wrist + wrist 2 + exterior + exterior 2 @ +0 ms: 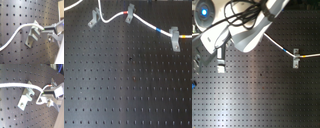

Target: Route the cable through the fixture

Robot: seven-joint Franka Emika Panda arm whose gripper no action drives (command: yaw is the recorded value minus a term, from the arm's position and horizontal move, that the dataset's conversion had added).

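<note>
While the arm (244, 30) leans low over the board (124, 85) in the second exterior view, its gripper (44, 93) pinches the white cable (15, 85) just past the fixture (26, 97), as both wrist views show. Cable runs over the fixture's slotted top. Beyond it, the cable passes two more clips (175, 39) near the board's far edge, with bare board in front.

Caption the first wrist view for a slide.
Thin white flexible cable draped over a small light-grey metal clip on black perforated board, end effector alongside.
</note>
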